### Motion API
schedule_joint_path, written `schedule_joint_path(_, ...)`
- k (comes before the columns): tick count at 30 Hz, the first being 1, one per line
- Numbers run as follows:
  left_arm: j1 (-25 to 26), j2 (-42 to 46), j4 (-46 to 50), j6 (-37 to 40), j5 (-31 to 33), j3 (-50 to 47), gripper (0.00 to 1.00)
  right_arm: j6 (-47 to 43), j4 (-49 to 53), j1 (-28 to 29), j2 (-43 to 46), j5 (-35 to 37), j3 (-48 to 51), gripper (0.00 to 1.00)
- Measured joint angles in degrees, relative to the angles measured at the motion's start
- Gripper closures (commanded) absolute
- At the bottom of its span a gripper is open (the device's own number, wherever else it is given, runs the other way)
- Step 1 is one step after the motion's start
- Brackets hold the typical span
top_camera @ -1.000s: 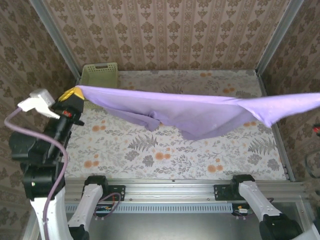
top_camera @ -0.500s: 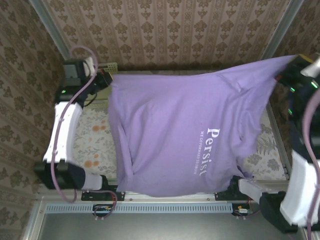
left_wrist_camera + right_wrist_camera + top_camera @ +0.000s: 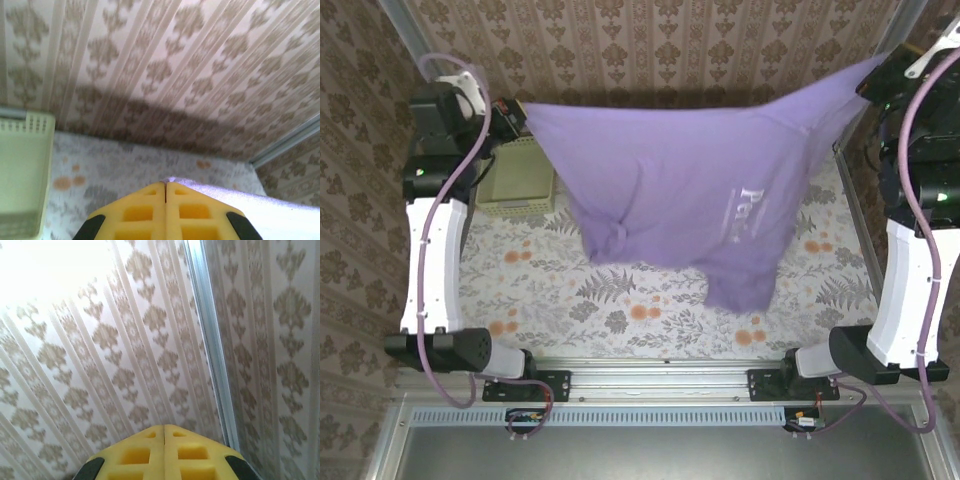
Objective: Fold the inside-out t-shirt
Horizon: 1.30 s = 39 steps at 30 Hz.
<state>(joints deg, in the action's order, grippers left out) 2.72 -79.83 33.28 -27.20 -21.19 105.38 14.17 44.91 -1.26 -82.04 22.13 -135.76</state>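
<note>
The inside-out t-shirt (image 3: 670, 180), lavender with white lettering (image 3: 752, 208), hangs stretched in the air between both arms at the back of the table. Its lower part bunches and droops toward the mat (image 3: 740, 285). My left gripper (image 3: 525, 112) is shut on the shirt's upper left corner. In the left wrist view the yellow fingers (image 3: 145, 210) meet at my left gripper's tip (image 3: 165, 183), with purple cloth (image 3: 280, 212) running off to the right. My right gripper (image 3: 877, 72) is shut on the upper right corner, held higher. In the right wrist view my right gripper (image 3: 164, 426) stands closed against the wallpaper.
A pale green basket (image 3: 515, 182) stands at the back left of the table (image 3: 570, 290), just under my left gripper; its rim is the basket (image 3: 22, 165) in the left wrist view. Wallpapered walls and metal posts (image 3: 860, 90) close in the back and sides.
The shirt, spread wide toward the camera half a second ago, has swung back and now hangs over the far half of the table. Both arms have shifted and the basket has come into sight.
</note>
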Motion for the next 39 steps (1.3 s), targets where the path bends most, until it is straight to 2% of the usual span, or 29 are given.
schedule_joint_path(4,-0.28,6.23,-4.42,0.13,-0.22,-1.25,1.00,-0.17,-0.22,-0.07,3.06,-0.48,-0.39,1.00)
schedule_joint_path(11,-0.57,19.78,-11.17,0.44,-0.48,-11.67,1.00,-0.13,-2.93,-0.11,17.09,-1.81,10.62,1.00)
schedule_joint_path(14,-0.57,22.84,-12.46,0.42,-1.03,-14.25,1.00,-0.15,-4.35,-0.11,21.59,-1.84,12.83,1.00)
schedule_joint_path(18,-0.57,23.52,-14.80,0.15,-2.86,-15.63,1.00,-0.35,-6.73,-0.11,22.82,-1.77,12.68,1.00)
schedule_joint_path(24,-0.20,16.76,-15.98,-0.48,-5.27,-14.51,1.00,-1.01,-8.96,-0.11,16.06,-1.75,11.30,1.00)
schedule_joint_path(30,1.14,4.52,-15.13,-0.66,-5.60,-10.40,1.00,-2.29,-11.85,-0.11,7.10,-1.66,12.72,1.00)
schedule_joint_path(39,1.16,-11.39,-13.27,-0.68,-5.05,1.03,1.00,-2.21,-17.42,-0.44,-4.20,-1.53,12.28,1.00)
